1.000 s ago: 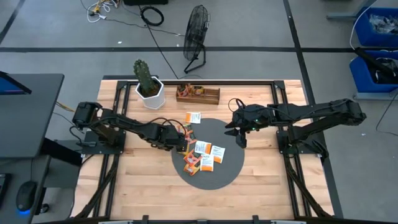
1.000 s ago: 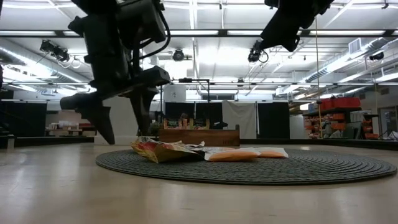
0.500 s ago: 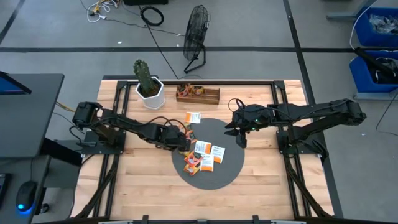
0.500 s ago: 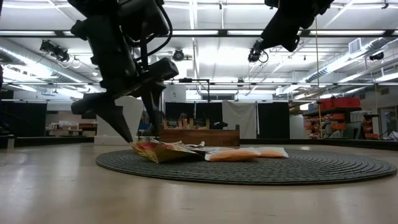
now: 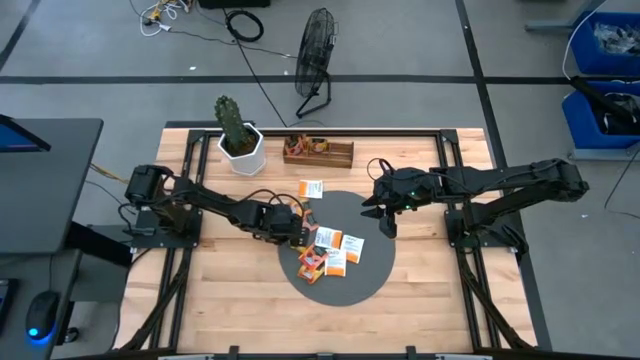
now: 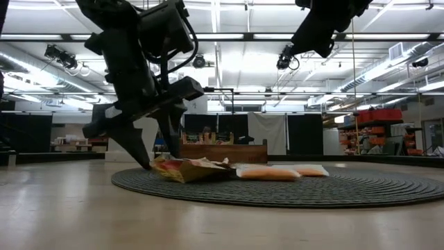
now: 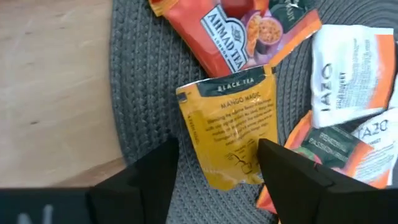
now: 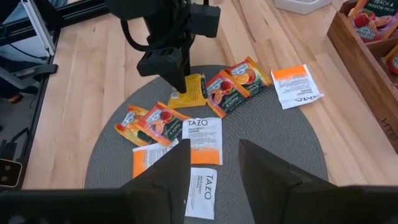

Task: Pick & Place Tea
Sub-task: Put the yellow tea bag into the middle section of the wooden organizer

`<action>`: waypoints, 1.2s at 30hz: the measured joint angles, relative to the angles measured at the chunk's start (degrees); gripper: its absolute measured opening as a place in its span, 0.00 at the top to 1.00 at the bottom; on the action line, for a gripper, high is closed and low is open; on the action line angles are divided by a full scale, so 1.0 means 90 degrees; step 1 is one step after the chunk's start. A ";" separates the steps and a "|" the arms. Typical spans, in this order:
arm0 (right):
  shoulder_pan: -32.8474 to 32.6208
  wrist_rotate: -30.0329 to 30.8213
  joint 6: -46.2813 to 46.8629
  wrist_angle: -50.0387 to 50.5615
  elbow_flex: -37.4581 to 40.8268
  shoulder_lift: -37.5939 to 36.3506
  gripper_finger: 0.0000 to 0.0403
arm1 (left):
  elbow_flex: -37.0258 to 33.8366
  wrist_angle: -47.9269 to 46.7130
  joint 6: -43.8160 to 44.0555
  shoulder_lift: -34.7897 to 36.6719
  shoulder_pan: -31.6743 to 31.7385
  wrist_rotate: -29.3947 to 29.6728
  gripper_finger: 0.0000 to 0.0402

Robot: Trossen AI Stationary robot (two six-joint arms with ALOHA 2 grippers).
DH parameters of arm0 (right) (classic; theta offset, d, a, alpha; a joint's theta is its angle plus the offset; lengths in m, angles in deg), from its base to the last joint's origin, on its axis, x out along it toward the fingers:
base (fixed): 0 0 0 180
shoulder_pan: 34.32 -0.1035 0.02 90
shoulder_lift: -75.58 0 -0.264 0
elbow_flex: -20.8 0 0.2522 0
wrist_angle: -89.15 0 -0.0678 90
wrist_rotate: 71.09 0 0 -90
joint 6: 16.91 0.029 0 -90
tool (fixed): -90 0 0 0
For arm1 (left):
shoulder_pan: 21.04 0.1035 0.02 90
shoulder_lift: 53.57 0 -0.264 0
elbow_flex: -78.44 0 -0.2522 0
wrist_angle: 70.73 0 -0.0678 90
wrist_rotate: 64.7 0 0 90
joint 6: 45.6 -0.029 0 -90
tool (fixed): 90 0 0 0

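Between gripper jaws: lying sachet (yellow)

The high view looked straight down on the whole table from far above. The low view sat at tabletop height, close to the grey mat, facing the room. Each wrist view looked past its own fingers, the left closest; all 4 shared the mat and sachets

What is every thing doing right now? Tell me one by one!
left gripper: open, down astride the yellow sachet.
right gripper: open, empty, hovering over the grey mat.
white sachet: flat on the table, off the mat.
wooden tray: upright, holds sachets.
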 joint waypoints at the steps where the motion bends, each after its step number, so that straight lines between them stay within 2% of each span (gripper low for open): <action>1: 0.0000 0.0000 0.0000 0.0008 0.0000 0.0000 0.65 | -0.0002 -0.0012 0.0002 -0.0001 0.0000 0.0002 0.47; 5: 0.0000 0.0005 0.0000 0.0007 0.0000 0.0000 0.65 | -0.0012 -0.0041 -0.0007 0.0000 -0.0010 0.0019 0.60; 11: 0.0000 0.0010 -0.0005 0.0007 0.0000 0.0000 0.65 | -0.0011 -0.0033 -0.0228 0.0024 -0.0019 -0.0003 0.89; 13: 0.0000 0.0012 -0.0018 0.0006 0.0000 0.0000 0.65 | 0.0039 -0.0060 -0.0390 0.0034 -0.0019 -0.0049 0.96; 17: 0.0000 0.0017 -0.0106 0.0008 -0.0002 0.0000 0.65 | 0.0119 -0.0105 -0.0581 0.0275 -0.0019 -0.0231 0.96; 21: 0.0009 0.0017 -0.0372 -0.0004 -0.0005 0.0000 0.65 | 0.0119 -0.0110 -0.0643 0.0906 -0.0019 -0.0229 0.97; 24: 0.0010 0.0019 -0.0889 -0.0140 -0.0005 0.0000 0.65 | 0.0118 0.0109 -0.1088 0.1543 0.0059 -0.0295 0.97; 27: 0.0007 0.0016 -0.1725 -0.0559 -0.0005 0.0000 0.65 | 0.0117 0.0482 -0.1474 0.2143 0.0258 -0.0563 0.97; 31: 0.0007 -0.0018 -0.3284 -0.1542 -0.0005 -0.0001 0.65 | 0.0124 0.1683 -0.1957 0.2741 0.0499 -0.0891 0.97; 36: 0.0007 -0.0171 -0.5196 -0.2803 -0.0005 -0.0002 0.65 | 0.0124 0.2721 -0.2420 0.3050 0.0677 -0.1254 0.96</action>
